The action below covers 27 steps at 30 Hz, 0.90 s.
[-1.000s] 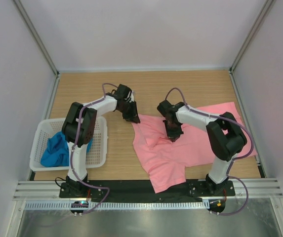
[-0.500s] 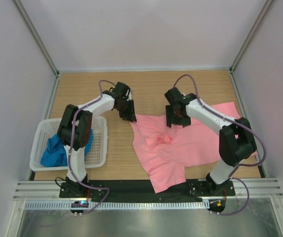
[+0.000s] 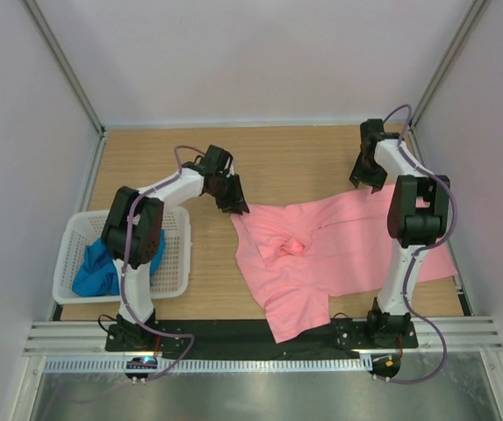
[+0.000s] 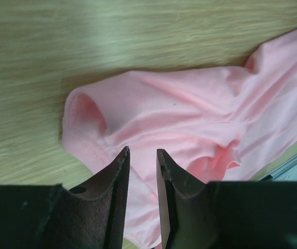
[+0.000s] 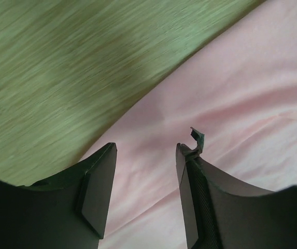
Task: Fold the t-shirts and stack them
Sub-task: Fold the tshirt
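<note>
Starting nearest the arm bases: salmon pink t-shirt [image 3: 321, 263] spread loosely on the wooden table [image 3: 146, 167], centre to right. One corner at the front edge, the rest fanning away toward the far right. Wrinkled, not flat; small raised bunch near its middle. To the left, well apart from it, white perforated basket [image 3: 178, 254] with the bright blue t-shirt [image 3: 102, 267] crumpled inside, toward the basket's near-left part.

Further back: left gripper [image 3: 237, 207] at the pink shirt's far-left corner, pointing down. Wrist view: fingers [image 4: 112, 192] only a narrow slit apart, poised over a sleeve opening with a stitched hem. Pink cloth visible through the slit, lying beneath the tips; nothing seen pinched. Bare wood just beyond the sleeve.

Farthest: right gripper [image 3: 365, 180] toward the far-right corner of the table, at the shirt's far edge. Wrist view: jaws moderately apart, gap empty, tips above the border between fabric and wood. Pink cloth to the right and below, bare wood to the left. Small frayed scrap of pad sticking up from one fingertip. Contact with the cloth not determinable from either view.
</note>
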Each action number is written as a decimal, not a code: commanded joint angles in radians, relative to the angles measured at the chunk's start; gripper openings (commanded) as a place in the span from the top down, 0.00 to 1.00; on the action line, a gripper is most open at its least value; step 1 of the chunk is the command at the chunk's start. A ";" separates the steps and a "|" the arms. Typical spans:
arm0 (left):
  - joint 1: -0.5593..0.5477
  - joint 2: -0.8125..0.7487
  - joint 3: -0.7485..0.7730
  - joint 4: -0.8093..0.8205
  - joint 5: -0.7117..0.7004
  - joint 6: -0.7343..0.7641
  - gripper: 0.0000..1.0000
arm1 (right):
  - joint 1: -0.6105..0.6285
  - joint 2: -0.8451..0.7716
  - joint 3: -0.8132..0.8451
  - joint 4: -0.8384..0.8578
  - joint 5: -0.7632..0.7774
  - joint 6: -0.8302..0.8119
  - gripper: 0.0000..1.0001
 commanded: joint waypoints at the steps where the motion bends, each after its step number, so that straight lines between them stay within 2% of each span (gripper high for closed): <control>1: -0.006 0.018 -0.047 0.050 0.002 -0.078 0.71 | -0.049 0.034 0.075 0.003 0.049 -0.057 0.44; 4: -0.006 0.064 -0.038 0.023 -0.014 -0.091 0.70 | -0.093 0.066 0.092 0.039 0.071 -0.091 0.46; 8: 0.004 0.136 0.022 -0.026 -0.056 -0.083 0.68 | -0.170 0.106 0.094 0.107 0.020 -0.120 0.46; 11: 0.023 0.167 0.062 -0.066 -0.090 -0.072 0.67 | -0.181 0.120 0.069 0.168 0.022 -0.126 0.46; 17: 0.108 0.248 0.160 -0.111 -0.107 -0.072 0.68 | -0.184 0.243 0.155 0.162 0.022 -0.068 0.46; 23: 0.160 0.291 0.283 -0.160 -0.116 -0.037 0.69 | -0.185 0.384 0.366 0.067 0.014 0.012 0.46; 27: 0.159 0.267 0.314 -0.166 -0.074 -0.020 0.65 | -0.173 0.470 0.633 -0.093 0.003 -0.028 0.43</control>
